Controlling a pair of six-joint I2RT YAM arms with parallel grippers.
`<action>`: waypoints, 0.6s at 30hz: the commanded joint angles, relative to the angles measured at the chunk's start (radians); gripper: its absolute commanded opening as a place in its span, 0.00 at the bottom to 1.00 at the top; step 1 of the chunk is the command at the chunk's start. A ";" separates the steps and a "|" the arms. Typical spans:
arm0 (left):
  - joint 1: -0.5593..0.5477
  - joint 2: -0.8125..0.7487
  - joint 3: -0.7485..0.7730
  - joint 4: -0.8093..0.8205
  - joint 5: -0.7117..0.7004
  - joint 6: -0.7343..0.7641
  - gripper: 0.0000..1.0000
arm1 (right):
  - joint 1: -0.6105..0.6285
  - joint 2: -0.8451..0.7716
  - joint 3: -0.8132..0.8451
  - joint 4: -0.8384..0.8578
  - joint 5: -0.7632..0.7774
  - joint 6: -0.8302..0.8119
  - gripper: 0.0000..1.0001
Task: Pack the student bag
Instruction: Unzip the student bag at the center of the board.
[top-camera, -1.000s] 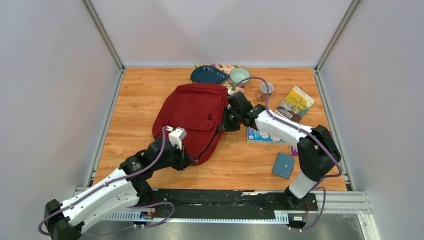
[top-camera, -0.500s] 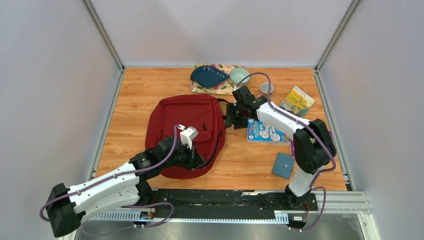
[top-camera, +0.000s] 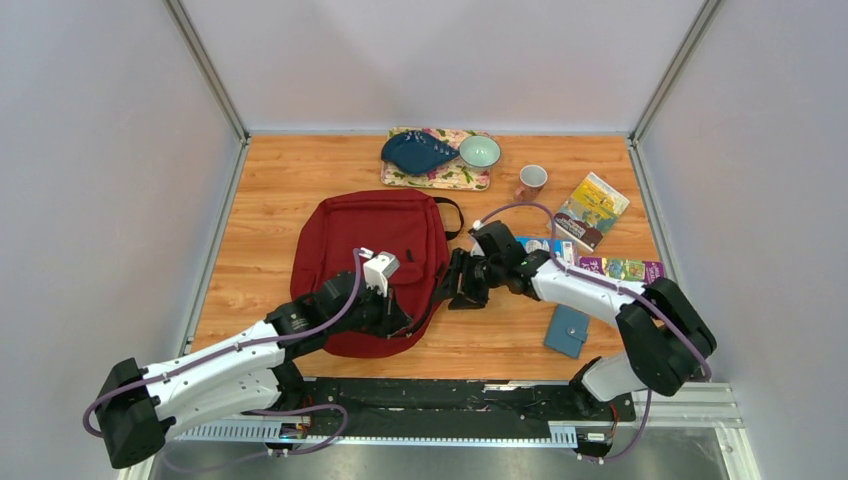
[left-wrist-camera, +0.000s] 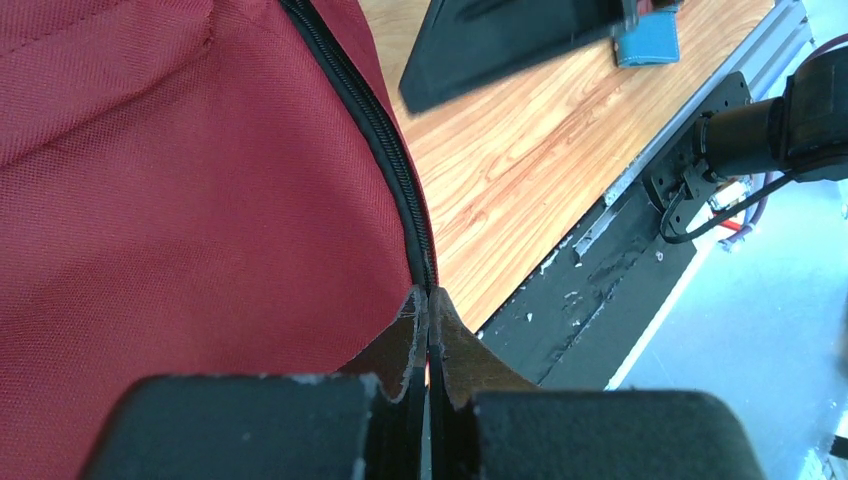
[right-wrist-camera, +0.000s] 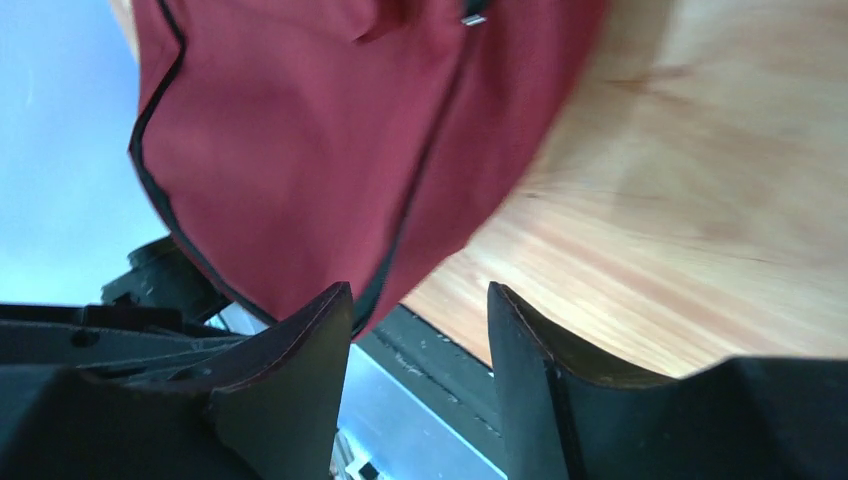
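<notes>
The student bag (top-camera: 370, 255), dark red with black zippers, lies flat on the wooden table left of centre. My left gripper (top-camera: 402, 322) is at the bag's near right edge. In the left wrist view its fingers (left-wrist-camera: 428, 305) are pressed together on the black zipper seam of the bag (left-wrist-camera: 180, 170). My right gripper (top-camera: 458, 287) hovers just right of the bag's right edge, open and apart from it. The right wrist view shows the red bag (right-wrist-camera: 320, 130) beyond the spread, empty right gripper (right-wrist-camera: 420, 300).
A small blue wallet (top-camera: 567, 331) lies near the front right. Picture books (top-camera: 592, 208) (top-camera: 622, 268) lie at the right. A cup (top-camera: 532, 179), a green bowl (top-camera: 479, 151) and a dark blue pouch (top-camera: 415, 152) on a floral mat (top-camera: 440, 177) are at the back.
The bag slid toward the near left. My right gripper let go of the bag's right edge, opened, and moved nearer, beside the bag's right edge.
</notes>
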 joint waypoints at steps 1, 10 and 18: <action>-0.003 -0.013 0.026 0.034 -0.009 0.013 0.00 | 0.073 0.033 0.045 0.173 -0.071 0.123 0.55; -0.004 -0.031 0.011 0.041 -0.003 -0.003 0.00 | 0.101 0.137 0.056 0.225 -0.096 0.185 0.54; -0.004 -0.056 0.011 0.018 -0.034 -0.008 0.00 | 0.121 0.084 0.074 0.093 0.019 0.128 0.54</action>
